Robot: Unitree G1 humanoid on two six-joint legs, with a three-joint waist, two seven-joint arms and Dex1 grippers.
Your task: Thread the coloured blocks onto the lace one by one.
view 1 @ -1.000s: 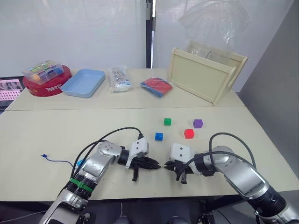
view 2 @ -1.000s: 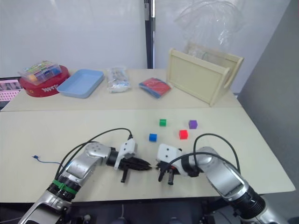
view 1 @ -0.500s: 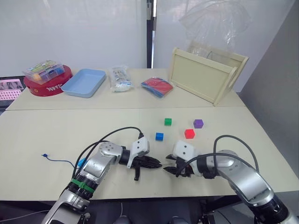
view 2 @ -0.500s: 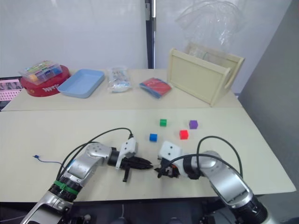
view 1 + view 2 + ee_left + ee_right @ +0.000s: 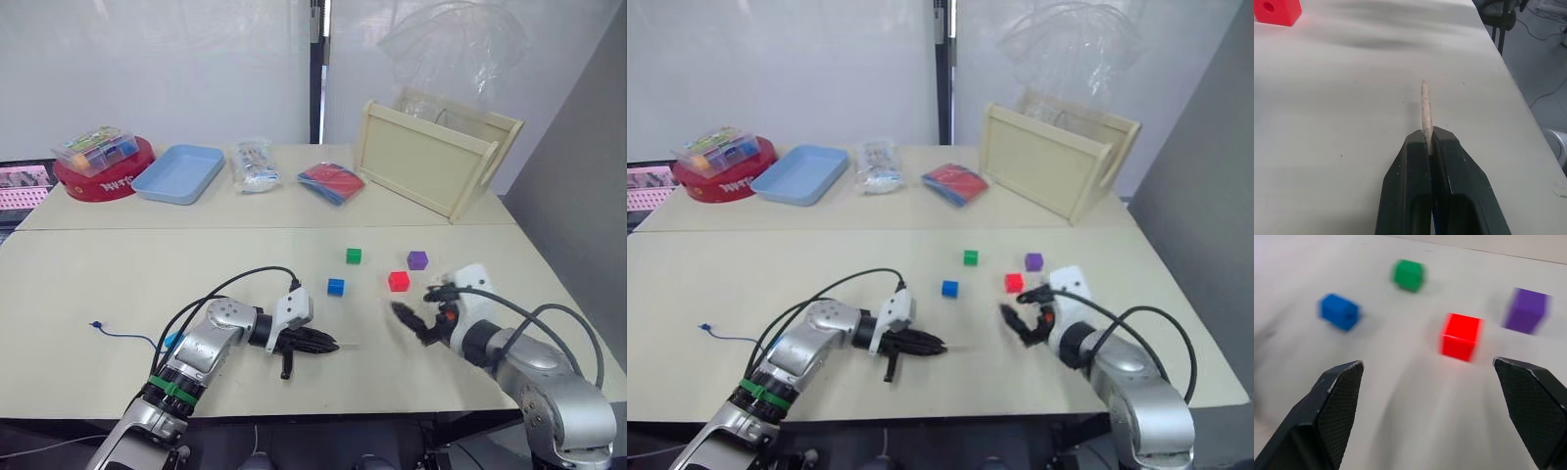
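Observation:
My left gripper (image 5: 330,345) lies low on the table, shut on the lace's pale stiff tip (image 5: 1424,105), which sticks out past the fingers (image 5: 1413,161). The dark-blue lace (image 5: 127,337) trails back to its knot (image 5: 93,325) at the left, past a light-blue block (image 5: 171,341) beside my forearm. Green (image 5: 353,256), blue (image 5: 335,287), red (image 5: 398,281) and purple (image 5: 417,259) blocks lie loose mid-table. My right gripper (image 5: 419,308) hovers open and empty just in front of the red block (image 5: 1461,336).
A wooden crate (image 5: 431,162) with a plastic bag behind it stands at the back right. A blue tray (image 5: 178,173), a red tin with a clear box (image 5: 98,166), a plastic packet (image 5: 253,164) and a red-blue packet (image 5: 330,182) line the far table.
My right gripper, shut close to the left gripper's tips a second ago, has opened wide and swung right and up toward the red block. The left gripper has stayed put.

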